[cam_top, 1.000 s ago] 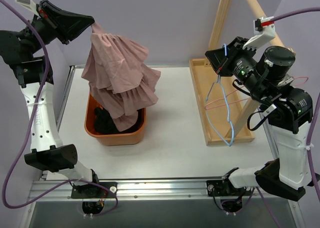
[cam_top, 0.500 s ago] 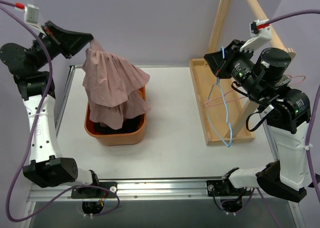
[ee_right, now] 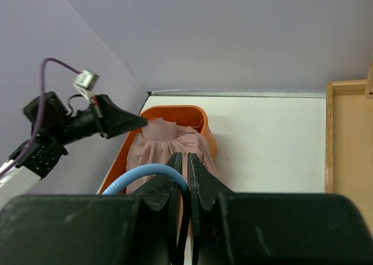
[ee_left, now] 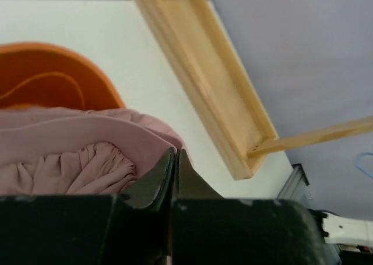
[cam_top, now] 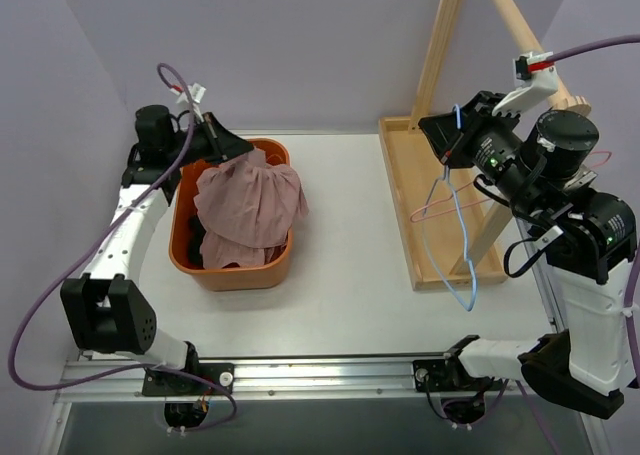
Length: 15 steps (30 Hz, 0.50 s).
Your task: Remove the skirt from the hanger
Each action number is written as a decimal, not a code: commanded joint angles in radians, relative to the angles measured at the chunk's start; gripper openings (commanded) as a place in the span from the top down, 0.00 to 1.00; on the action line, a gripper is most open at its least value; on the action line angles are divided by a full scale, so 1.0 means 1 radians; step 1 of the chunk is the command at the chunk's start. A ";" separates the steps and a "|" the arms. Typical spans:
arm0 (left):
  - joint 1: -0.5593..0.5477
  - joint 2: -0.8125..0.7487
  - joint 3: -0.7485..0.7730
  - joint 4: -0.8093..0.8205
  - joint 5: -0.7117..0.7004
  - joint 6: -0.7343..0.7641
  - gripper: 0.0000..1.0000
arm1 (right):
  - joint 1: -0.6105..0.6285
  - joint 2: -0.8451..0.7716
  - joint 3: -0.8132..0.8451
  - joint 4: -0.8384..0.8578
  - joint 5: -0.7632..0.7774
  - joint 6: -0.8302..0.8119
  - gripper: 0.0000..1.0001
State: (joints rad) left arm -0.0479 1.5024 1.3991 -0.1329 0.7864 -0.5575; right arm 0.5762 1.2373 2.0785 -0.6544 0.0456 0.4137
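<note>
The pink skirt [cam_top: 250,205] is off the hanger and lies bunched in the orange basket [cam_top: 230,275], draped over dark clothes. My left gripper [cam_top: 238,153] is shut on the skirt's gathered top edge, low over the basket's far rim. In the left wrist view the gripper [ee_left: 175,155] pinches the skirt [ee_left: 76,142]. My right gripper [cam_top: 440,133] is shut on the hook of the bare blue hanger [cam_top: 458,225], which dangles over the wooden rack. The right wrist view shows the gripper [ee_right: 182,158] clamped on the hanger's hook [ee_right: 145,172], with the skirt [ee_right: 166,144] and basket [ee_right: 186,115] beyond.
A wooden rack with a tray base [cam_top: 400,205] and slanted poles [cam_top: 440,45] stands at the right; its tray [ee_left: 204,61] also shows in the left wrist view. A pink wire hanger [cam_top: 432,213] hangs on the rack behind the blue one.
My left arm has swung down and lowered the skirt from high above into the basket. The right gripper still holds the blue hanger, shifted slightly right.
</note>
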 commanded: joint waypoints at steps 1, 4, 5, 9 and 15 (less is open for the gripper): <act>-0.084 0.056 0.000 -0.325 -0.266 0.215 0.98 | -0.004 -0.015 0.012 0.036 0.007 -0.009 1.00; -0.153 0.140 0.024 -0.479 -0.501 0.300 0.98 | -0.006 -0.004 0.014 0.029 -0.023 -0.003 1.00; -0.159 0.163 0.008 -0.484 -0.539 0.303 0.98 | -0.004 -0.006 0.009 0.024 -0.026 -0.001 1.00; -0.164 0.217 -0.061 -0.504 -0.680 0.320 0.98 | -0.004 -0.010 0.014 0.019 -0.020 -0.004 1.00; -0.219 0.317 -0.048 -0.668 -1.039 0.381 0.98 | -0.006 -0.012 -0.026 0.041 -0.035 -0.004 1.00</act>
State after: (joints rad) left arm -0.2382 1.7786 1.3293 -0.6220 0.0372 -0.2493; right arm 0.5762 1.2343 2.0762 -0.6567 0.0322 0.4149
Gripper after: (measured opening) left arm 0.040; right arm 0.022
